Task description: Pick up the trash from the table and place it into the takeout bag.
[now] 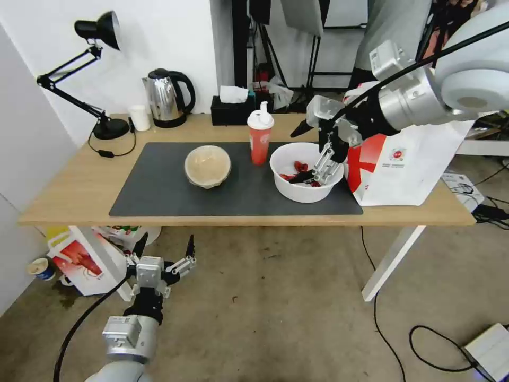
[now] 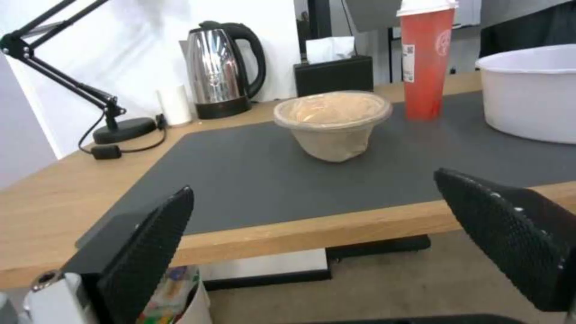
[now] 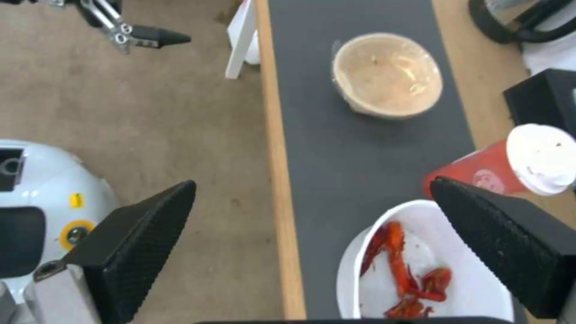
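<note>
On the table [image 1: 79,191] lies a dark grey mat [image 1: 159,196] carrying the trash: a beige clear-lidded bowl [image 1: 207,166] [image 2: 332,120] [image 3: 387,74], a red drink cup [image 1: 260,137] [image 2: 425,58] [image 3: 480,173] and a wide white bowl [image 1: 306,185] [image 2: 531,96] [image 3: 360,270] with red crayfish shells [image 3: 402,270]. My right gripper [image 1: 296,156] [image 3: 318,252] hangs open well above the white bowl. The white takeout bag [image 1: 408,164] with its red panel stands at the table's right end, behind that arm. My left gripper [image 1: 166,244] [image 2: 324,234] is open, low in front of the table edge, facing the beige bowl.
Along the back edge stand a black desk lamp [image 1: 101,79], a steel kettle [image 1: 165,98], a small white cup [image 1: 140,117] and a black tissue box [image 1: 231,110]. A smaller red-and-white bag [image 1: 87,262] sits under the table's left end. Cables [image 1: 424,345] cross the floor at right.
</note>
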Robot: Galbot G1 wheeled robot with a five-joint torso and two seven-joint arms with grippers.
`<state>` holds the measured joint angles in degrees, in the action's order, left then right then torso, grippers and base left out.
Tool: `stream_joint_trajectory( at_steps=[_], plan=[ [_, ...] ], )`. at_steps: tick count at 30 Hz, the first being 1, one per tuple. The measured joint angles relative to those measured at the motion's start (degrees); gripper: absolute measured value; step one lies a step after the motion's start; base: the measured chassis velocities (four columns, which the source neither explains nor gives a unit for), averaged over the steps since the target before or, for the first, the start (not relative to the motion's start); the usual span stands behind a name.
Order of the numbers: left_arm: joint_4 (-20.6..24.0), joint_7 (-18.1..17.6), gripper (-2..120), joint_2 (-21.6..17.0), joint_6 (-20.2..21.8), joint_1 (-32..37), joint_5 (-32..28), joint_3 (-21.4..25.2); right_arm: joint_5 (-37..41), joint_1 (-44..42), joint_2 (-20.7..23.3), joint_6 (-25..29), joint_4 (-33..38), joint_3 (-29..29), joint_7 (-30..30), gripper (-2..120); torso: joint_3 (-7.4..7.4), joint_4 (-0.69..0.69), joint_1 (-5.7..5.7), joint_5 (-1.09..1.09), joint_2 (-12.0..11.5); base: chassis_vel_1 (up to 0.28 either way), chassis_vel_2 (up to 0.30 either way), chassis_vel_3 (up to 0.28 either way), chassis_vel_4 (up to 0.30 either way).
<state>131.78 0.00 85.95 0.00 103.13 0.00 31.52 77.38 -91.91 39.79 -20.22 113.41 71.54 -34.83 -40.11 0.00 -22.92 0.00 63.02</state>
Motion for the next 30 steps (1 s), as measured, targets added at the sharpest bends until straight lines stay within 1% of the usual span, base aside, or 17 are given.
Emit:
stream_joint_trajectory(
  at_steps=[4, 9, 17, 21, 30],
  plan=[
    [0.0, 0.0, 100, 0.0, 0.0, 0.0, 0.0, 0.0, -0.2, -0.7, 0.8, -1.0, -1.0, 0.5, -1.6, 100, 0.01, 0.00, 0.01, 0.00, 0.0, 0.000, 0.000, 0.000, 0.000],
    [0.0, 0.0, 100, 0.0, 0.0, 0.0, 0.0, 0.0, -0.9, -1.0, 1.1, -1.2, -1.3, 0.3, -2.1, 100, 0.00, 0.00, 0.00, 0.00, 0.0, 0.000, 0.000, 0.000, 0.000],
    [0.0, 0.0, 100, 0.0, 0.0, 0.0, 0.0, 0.0, -3.1, -1.0, 1.5, -2.9, -4.4, -2.5, -6.0, 100, 0.00, 0.00, 0.00, 0.01, 0.0, 0.000, 0.000, 0.000, 0.000],
    [0.0, 0.0, 100, 0.0, 0.0, 0.0, 0.0, 0.0, -4.2, -0.9, 1.3, -3.0, -5.3, -4.1, -6.9, 100, 0.00, 0.00, 0.00, 0.01, 0.0, 0.000, 0.000, 0.000, 0.000],
    [0.0, 0.0, 100, 0.0, 0.0, 0.0, 0.0, 0.0, -4.4, -2.5, 1.4, -3.8, -5.9, -4.6, -8.0, 100, 0.00, 0.00, 0.00, 0.00, 0.0, 0.000, 0.000, 0.000, 0.000]
  ],
)
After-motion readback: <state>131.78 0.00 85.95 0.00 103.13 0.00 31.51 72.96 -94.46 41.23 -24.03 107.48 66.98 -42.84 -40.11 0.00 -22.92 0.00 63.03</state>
